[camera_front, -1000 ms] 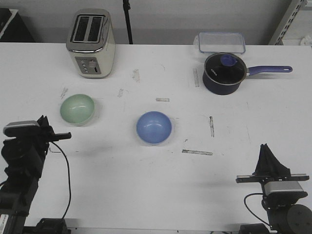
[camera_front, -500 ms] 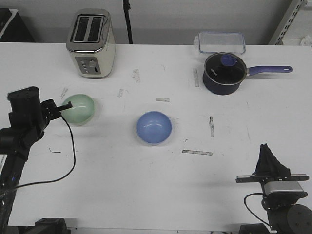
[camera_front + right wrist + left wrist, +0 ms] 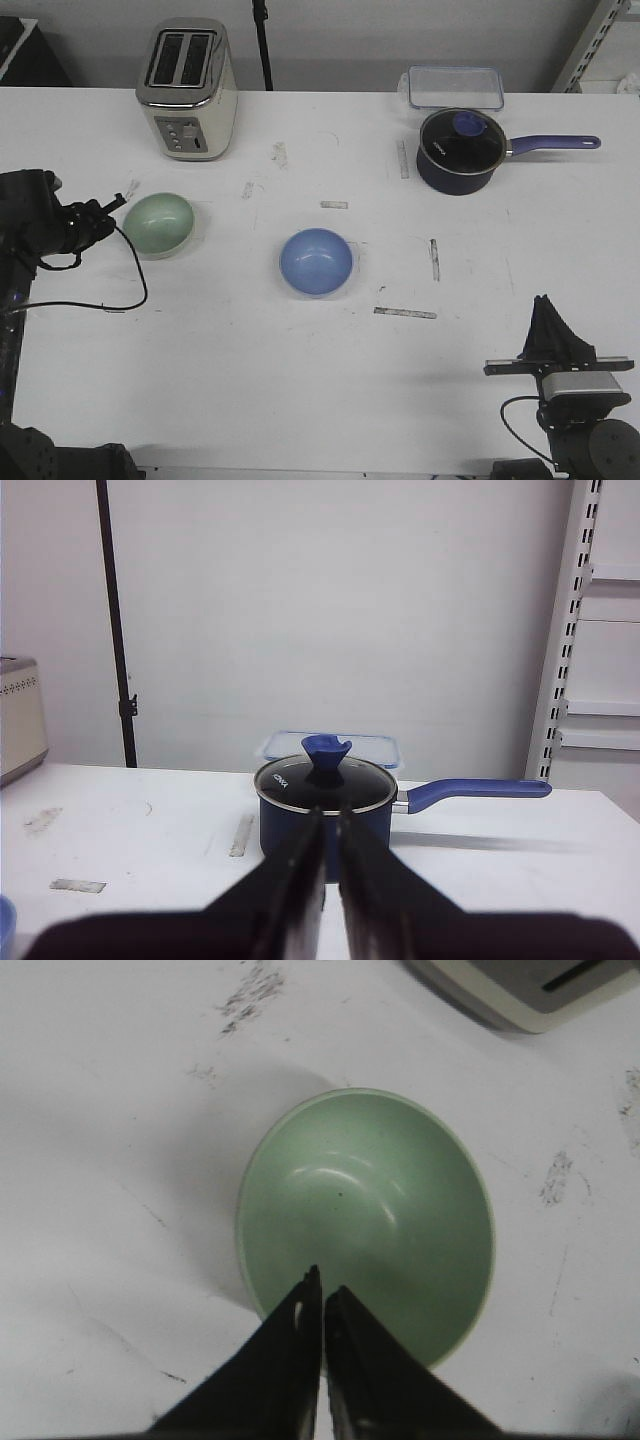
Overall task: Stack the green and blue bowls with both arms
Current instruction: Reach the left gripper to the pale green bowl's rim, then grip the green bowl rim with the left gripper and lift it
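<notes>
The mint green bowl (image 3: 159,224) sits on the white table at the left. It fills the left wrist view (image 3: 370,1210). The periwinkle blue bowl (image 3: 316,262) sits mid-table, apart from it. My left gripper (image 3: 118,204) is shut and empty, its tips well above the green bowl's near-left rim; in the left wrist view (image 3: 322,1288) the tips hang over that rim. My right gripper (image 3: 546,305) is shut and empty at the front right, far from both bowls; in the right wrist view (image 3: 330,815) it points toward the saucepan.
A toaster (image 3: 187,88) stands at the back left. A dark blue saucepan (image 3: 460,150) with a purple handle and a clear lidded box (image 3: 454,86) sit at the back right. Tape marks (image 3: 405,312) dot the table.
My left arm swung down and forward from the front left, then drew left, bringing its shut tips above the green bowl's rim. The right arm and both bowls have not moved.
</notes>
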Controlling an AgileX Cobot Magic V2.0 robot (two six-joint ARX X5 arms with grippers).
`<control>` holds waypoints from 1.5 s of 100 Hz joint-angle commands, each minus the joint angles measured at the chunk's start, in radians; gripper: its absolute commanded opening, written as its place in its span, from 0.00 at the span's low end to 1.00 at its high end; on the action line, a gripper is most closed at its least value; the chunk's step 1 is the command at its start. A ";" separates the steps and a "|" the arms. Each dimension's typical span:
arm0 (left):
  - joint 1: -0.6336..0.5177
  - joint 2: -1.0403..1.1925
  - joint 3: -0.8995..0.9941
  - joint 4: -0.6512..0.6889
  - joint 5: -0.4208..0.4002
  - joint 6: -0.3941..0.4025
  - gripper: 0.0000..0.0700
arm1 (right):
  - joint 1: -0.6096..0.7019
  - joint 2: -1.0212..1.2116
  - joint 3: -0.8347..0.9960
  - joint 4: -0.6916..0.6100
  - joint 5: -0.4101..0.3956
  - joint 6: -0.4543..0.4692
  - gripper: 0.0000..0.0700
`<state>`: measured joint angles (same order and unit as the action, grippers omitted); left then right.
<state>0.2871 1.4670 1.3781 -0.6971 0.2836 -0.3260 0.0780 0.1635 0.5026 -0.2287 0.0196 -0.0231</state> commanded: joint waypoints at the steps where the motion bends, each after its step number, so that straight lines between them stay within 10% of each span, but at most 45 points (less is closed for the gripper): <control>1: 0.022 0.034 0.022 -0.018 0.027 -0.008 0.00 | 0.001 -0.001 0.008 0.008 0.000 -0.005 0.02; 10: 0.048 0.071 0.022 -0.049 0.032 -0.008 0.04 | 0.001 -0.001 0.008 0.008 0.000 -0.005 0.02; 31: 0.061 0.141 0.022 -0.061 0.032 -0.008 0.48 | 0.001 -0.001 0.008 0.008 0.000 -0.005 0.02; 150: -0.005 0.324 0.022 0.063 0.053 -0.053 0.47 | 0.001 -0.001 0.008 0.008 0.000 -0.005 0.02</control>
<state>0.2836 1.7573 1.3785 -0.6342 0.3389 -0.3683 0.0780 0.1635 0.5026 -0.2287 0.0196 -0.0231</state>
